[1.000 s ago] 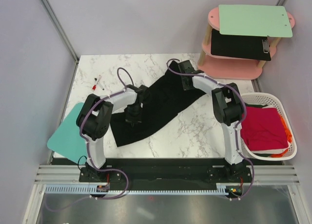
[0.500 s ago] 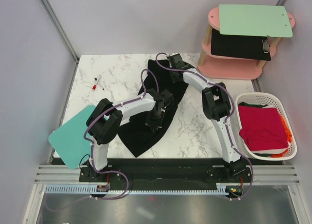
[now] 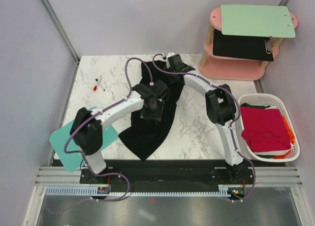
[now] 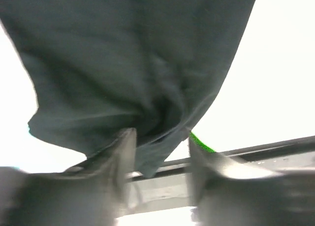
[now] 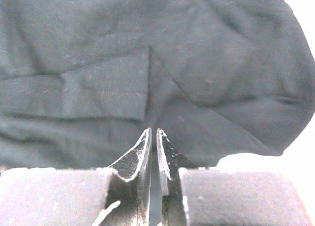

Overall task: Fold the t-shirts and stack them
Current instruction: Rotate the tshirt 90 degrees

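- black t-shirt (image 3: 146, 137) lies on the desk (image 3: 197, 130), a long rumpled strip running from 12 o'clock down to a point at 6 o'clock near the front edge
- left gripper (image 3: 149, 113) is over the middle of the strip; the shirt spreads out around it, with most of the loose cloth toward 6 o'clock
- left wrist view is blurred: black cloth shows between the open fingers (image 4: 123, 154), but the gripper is not pinching the shirt; the rest of the cloth fans away toward 12 o'clock
- right gripper (image 3: 172, 67) is at the shirt's far end, 12 o'clock side, close to the back of the desk
- right wrist view: fingers (image 5: 142, 152) are pressed almost together with only a thin slit, holding nothing, the shirt spread out beyond the tips
- same view: a sleeve with a stitched hem lies flat just past the tips at 11 o'clock; the shirt's rounded edge ends at 3 o'clock with bare desk beyond
- the two grippers are near each other along the strip, right toward 1 o'clock of the left
- red t-shirt (image 3: 266, 130) is folded in the white basket (image 3: 261, 97) at 3 o'clock, off the desk's right edge, well apart from both grippers
- orange fabric (image 3: 291, 136) pokes out at the basket's 3 o'clock side, beside the red one
- teal cutting board (image 3: 66, 147) overhangs the desk corner at 8 o'clock, partly under the left arm
- marker (image 3: 98, 83) lies at 10 o'clock on the desk, apart from the shirt
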Controlling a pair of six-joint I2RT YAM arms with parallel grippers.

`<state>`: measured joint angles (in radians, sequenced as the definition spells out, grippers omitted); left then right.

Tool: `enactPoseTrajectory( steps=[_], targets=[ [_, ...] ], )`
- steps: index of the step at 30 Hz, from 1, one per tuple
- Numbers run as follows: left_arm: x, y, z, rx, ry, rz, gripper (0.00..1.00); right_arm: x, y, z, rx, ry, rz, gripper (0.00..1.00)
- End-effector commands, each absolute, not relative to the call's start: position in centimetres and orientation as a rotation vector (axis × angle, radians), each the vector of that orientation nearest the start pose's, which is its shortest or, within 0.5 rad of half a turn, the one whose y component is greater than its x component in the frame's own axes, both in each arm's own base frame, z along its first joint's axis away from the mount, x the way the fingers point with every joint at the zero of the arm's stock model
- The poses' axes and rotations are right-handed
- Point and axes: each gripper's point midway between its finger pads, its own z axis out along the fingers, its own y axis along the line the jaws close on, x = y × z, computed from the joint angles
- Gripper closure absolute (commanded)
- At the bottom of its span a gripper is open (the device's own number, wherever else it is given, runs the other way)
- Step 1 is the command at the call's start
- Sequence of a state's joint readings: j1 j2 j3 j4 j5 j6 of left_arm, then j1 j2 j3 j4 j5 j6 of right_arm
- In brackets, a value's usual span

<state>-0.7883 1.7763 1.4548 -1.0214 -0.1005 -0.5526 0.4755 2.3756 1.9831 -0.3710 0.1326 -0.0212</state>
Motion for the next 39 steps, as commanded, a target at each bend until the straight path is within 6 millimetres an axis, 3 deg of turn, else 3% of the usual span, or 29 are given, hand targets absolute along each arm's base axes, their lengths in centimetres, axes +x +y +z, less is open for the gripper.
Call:
enactPoseTrajectory(
  steps=[1,2,3,4,5,7,8,9,10,11,13,16,22,29,39],
  targets=[
    [26.0,-20.7,12.7,0.125,2.778,-0.026,0.13,55.2,25.8,17.9,-0.376,2.07,0.178,0.84],
    [26.5,-19.7,12.9,0.091,2.776,-0.017,0.08,54.3,25.5,17.3,-0.376,2.096,0.181,0.84],
    [26.6,-19.1,12.7,0.082,2.784,-0.002,0.05,53.4,25.3,18.6,-0.37,2.091,0.193,0.84],
    [26.6,-18.3,12.2,0.075,2.796,0.025,0.04,52.7,25.1,18.4,-0.348,2.111,0.208,0.85],
    [26.7,-17.2,11.9,0.037,2.813,0.054,0.04,51.4,24.8,17.0,-0.355,2.155,0.216,0.86],
    [26.5,-15.4,10.8,-0.011,2.838,0.134,0.05,49.4,25.0,17.3,-0.351,2.183,0.288,0.9],
    [26.5,-14.1,10.3,-0.053,2.857,0.174,0.12,48.1,24.8,15.7,-0.365,2.23,0.295,0.91],
    [26.5,-13.5,9.9,-0.071,2.866,0.194,0.34,47.0,24.5,15.5,-0.359,2.26,0.302,0.92],
    [26.4,-12.5,9.4,-0.097,2.874,0.232,0.97,46.0,24.7,14.9,-0.361,2.287,0.326,0.92],
    [26.7,-11.2,9.3,-0.157,2.88,0.252,0.98,44.6,24.2,13.0,-0.35,2.342,0.324,0.93],
    [27.4,-9.3,9.0,-0.225,2.884,0.285,0.98,42.5,24.5,12.5,-0.355,2.377,0.398,0.94],
    [27.8,-7.6,9.0,-0.274,2.912,0.33,0.98,39.0,24.2,9.6,-0.356,2.472,0.433,0.94],
    [26.3,-3.6,7.0,-0.346,3.002,0.491,0.98,35.0,25.8,7.1,-0.438,2.539,0.465,0.95],
    [24.5,-0.6,3.5,-0.443,3.07,0.542,0.98,33.2,27.5,5.6,-0.491,2.57,0.498,0.95],
    [23.6,2.6,0.1,-0.525,3.121,0.726,0.98,33.2,28.7,4.9,-0.528,2.583,0.524,0.95]
  ],
)
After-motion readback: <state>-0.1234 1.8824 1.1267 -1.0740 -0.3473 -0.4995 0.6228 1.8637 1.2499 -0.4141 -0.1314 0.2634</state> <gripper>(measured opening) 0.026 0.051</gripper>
